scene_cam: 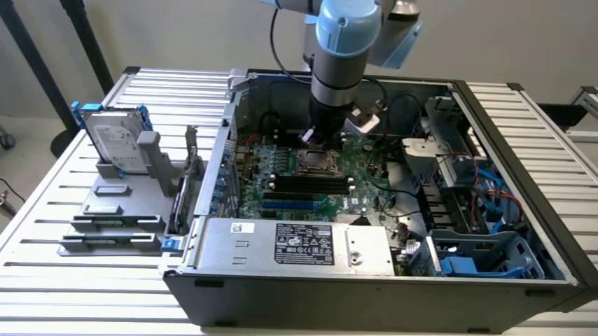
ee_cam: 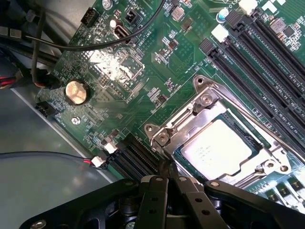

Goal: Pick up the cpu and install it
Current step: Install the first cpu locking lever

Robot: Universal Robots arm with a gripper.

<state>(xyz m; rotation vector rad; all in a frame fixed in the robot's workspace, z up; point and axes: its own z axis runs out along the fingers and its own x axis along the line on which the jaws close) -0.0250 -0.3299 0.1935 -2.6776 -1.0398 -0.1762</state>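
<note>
The fingers are pressed together (holding nothing) just beside the cpu seated in its socket.

You see the arm reaching down into the open computer case, gripper low over the motherboard's socket, hard drive standing far left.

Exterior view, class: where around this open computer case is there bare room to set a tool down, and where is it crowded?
Free: the slatted table in front of the hard drive stand, and the strip along the case's right wall. Crowded: inside the case, where the gripper hangs over the cpu.
</note>
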